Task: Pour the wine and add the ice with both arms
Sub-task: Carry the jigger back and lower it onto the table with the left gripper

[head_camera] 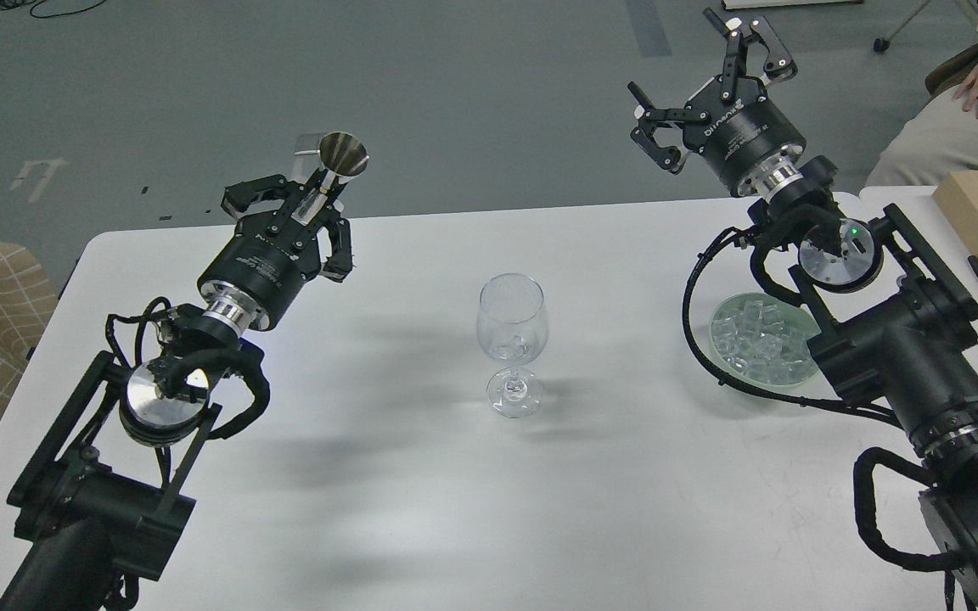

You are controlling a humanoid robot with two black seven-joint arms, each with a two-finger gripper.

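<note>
Left gripper [306, 212] has its fingers closed round a shiny metal jigger [338, 161], held up over the far-left table [421, 475] edge. Right gripper [710, 93] is spread wide, holding nothing – raised at far right. Wine glass [512, 339] stands upright mid-table, seemingly empty. The ice [762, 339] sits heaped in a glass dish [722, 318] to its right – partly hidden behind the right arm.

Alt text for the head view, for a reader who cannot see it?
An empty-looking wine glass stands mid-table between two black arms. The left end effector holds a metal jigger; the right end effector is open and raised beyond a dish of ice cubes.
</note>
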